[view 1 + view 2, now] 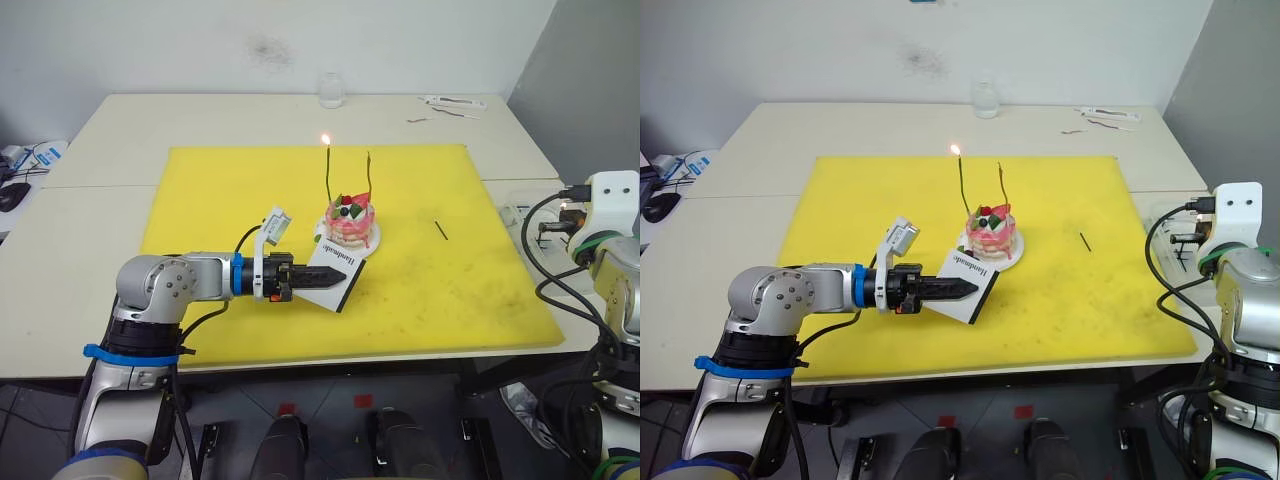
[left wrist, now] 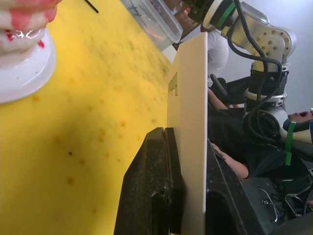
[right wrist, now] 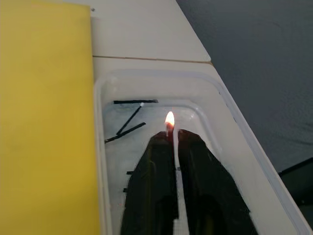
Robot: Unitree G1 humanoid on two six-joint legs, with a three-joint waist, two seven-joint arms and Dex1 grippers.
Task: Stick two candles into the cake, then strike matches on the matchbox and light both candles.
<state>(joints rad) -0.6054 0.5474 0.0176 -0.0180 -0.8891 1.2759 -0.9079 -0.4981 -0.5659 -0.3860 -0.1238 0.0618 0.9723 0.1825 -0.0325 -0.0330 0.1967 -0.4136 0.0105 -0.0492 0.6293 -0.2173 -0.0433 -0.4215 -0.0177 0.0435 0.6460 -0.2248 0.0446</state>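
Lighting is half done: the greenish candle (image 1: 327, 170) burns in the cake (image 1: 350, 222) at the yellow mat's centre, while the right gripper (image 3: 174, 138) pinches a flaming match (image 3: 172, 139) over a clear tray (image 3: 234, 127) at 3 o'clock, to be dropped there with the tan candle (image 1: 369, 175) still unlit, and the left gripper (image 1: 318, 276) clamps the matchbox (image 1: 333, 273) at the cake's 7 o'clock.

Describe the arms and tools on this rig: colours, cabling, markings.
Left arm: silver-grey rounded joint housings, blue ring at the wrist, blue strap lower down, black cable looping underneath. A small white camera module sits above the wrist. Left tool: two black fingers. Right arm: white and grey shells, green band, loose black cables.
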